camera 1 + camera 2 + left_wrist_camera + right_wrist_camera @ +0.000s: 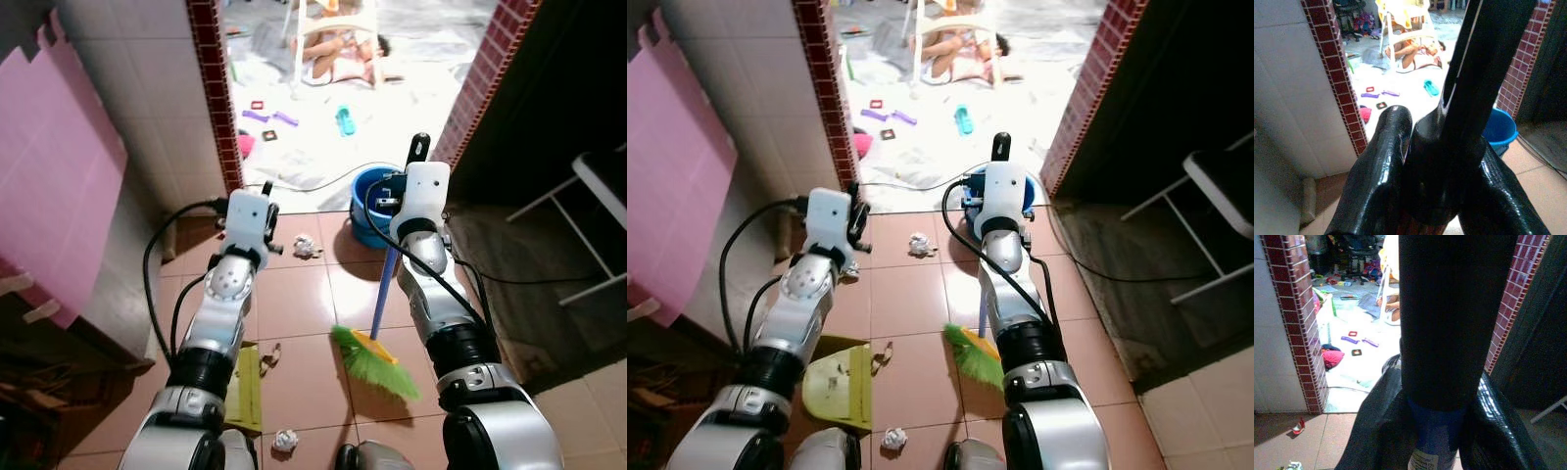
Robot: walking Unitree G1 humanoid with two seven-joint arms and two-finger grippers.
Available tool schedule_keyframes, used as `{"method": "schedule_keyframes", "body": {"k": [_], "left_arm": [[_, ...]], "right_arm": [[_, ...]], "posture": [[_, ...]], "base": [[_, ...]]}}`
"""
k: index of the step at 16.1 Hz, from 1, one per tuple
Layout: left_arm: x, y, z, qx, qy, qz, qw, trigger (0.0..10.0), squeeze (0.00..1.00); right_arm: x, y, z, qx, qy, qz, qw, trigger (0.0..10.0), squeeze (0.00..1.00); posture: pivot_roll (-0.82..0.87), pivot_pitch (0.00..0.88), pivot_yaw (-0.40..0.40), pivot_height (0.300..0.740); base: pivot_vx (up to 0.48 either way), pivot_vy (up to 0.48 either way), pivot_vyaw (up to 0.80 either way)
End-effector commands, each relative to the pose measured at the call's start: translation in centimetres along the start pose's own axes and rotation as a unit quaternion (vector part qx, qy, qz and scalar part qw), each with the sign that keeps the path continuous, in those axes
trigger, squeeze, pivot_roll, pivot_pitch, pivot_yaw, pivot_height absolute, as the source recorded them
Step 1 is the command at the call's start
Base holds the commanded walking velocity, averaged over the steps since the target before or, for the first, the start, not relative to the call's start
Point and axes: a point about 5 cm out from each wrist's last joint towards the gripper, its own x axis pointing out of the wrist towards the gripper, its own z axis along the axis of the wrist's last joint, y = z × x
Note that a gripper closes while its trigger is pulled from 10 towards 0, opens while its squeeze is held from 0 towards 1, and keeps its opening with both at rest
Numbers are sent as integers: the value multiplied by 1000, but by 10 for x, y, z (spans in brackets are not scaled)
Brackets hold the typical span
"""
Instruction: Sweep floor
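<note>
Floor: reddish-brown tiles [294, 304] lie under both arms; ahead of the pincers a doorway framed by a red brick pillar [214, 88] opens onto a pale, brightly lit floor strewn with small toys.
Room: a white tiled wall [137, 88] and a pink board [59, 176] stand out beyond the left pincer; a person sits by a white chair [338, 39] far ahead through the doorway; a white frame [598, 206] stands well out beyond the right pincer.
Bucket: a blue bucket [372, 201] sits on the tiles just ahead of the right pincer, near the doorway.
Litter: one crumpled paper ball [307, 246] lies between the two pincers, a little ahead of them; another paper ball [285, 440] lies far back, near the robot's feet.
Left pincer: the left pincer [1442, 161] is closed around a black handle [1484, 58]; its fingers [1376, 181] press on both sides of it.
Dustpan: a yellow-green dustpan [838, 387] rests on the tiles well below and behind the left pincer.
Right pincer: the right pincer [1435, 431] is clamped on the broom handle [1449, 318], fingers tight on both sides.
Broom: the broom [377, 357] has a blue shaft running down from the right pincer; its green bristle head touches the tiles below and behind that pincer.
Writing: a small white label [1422, 461] sits on the blue shaft at the right pincer; its print is too small to read.
</note>
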Motion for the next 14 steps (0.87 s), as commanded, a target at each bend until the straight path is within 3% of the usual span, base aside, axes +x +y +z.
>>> {"method": "schedule_keyframes", "body": {"k": [1,5,10,14], "left_arm": [[0,-31,-6,-163,11,-5,987,10000,0],[5,-30,18,-136,-43,-15,990,10000,0],[-1,-30,2,-95,-21,-9,995,10000,0],[-4,-12,5,-61,-38,8,997,10000,0]], "right_arm": [[3,3,10,2,-22,2,1000,10000,0],[3,4,9,1,-22,2,1000,10000,0],[2,5,6,3,-17,3,1000,10000,0],[1,3,2,4,-10,3,1000,10000,0]], "posture": [[-8,82,-81,740],[-4,84,-79,740],[1,85,-78,740],[-2,92,-77,740]], "base": [[0,0,0],[0,0,0],[0,0,0],[0,0,0]]}}
